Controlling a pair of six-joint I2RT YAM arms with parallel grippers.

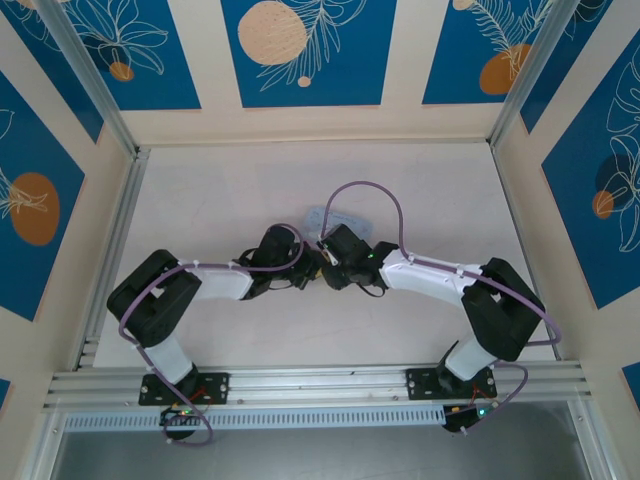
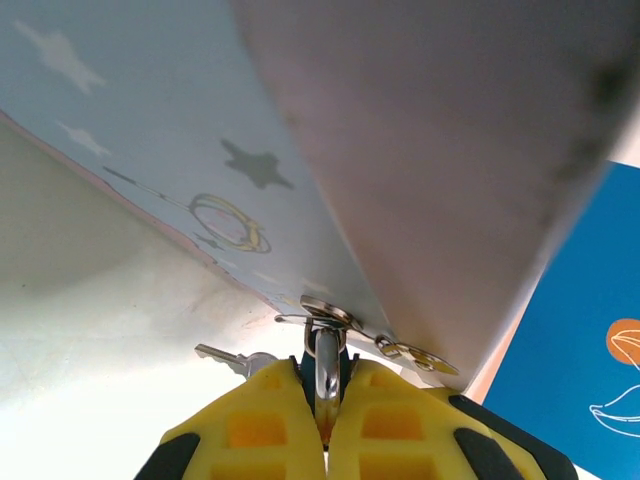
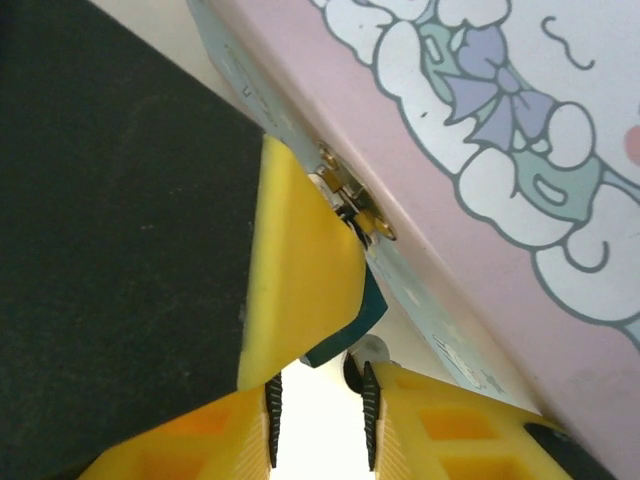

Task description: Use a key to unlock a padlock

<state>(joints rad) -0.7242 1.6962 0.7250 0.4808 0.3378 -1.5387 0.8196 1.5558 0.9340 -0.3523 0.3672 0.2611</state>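
Your left gripper (image 2: 325,372) has its yellow fingers pressed together on a thin silver metal piece (image 2: 325,350); that piece runs straight up to the small hasp (image 2: 327,312) on the edge of the pale blue tin (image 2: 150,140); you cannot tell whether it is shackle or key blade. Just left of those fingers a small grey key (image 2: 222,355) sticks out above the white table (image 1: 220,200), its ring touching the finger's edge.

From the right wrist you see the padlock (image 3: 362,312) as a teal corner poking out from under the left arm's yellow finger (image 3: 300,270), just below the tin's brass clasp (image 3: 365,215) and right at the tips of your right gripper (image 3: 318,388). The right gripper's pads stand a narrow gap apart with bare table showing between them; whether their tips nip the padlock you cannot tell.

From above, both arms meet at mid-table, wrists nearly touching, with the tin just beyond them
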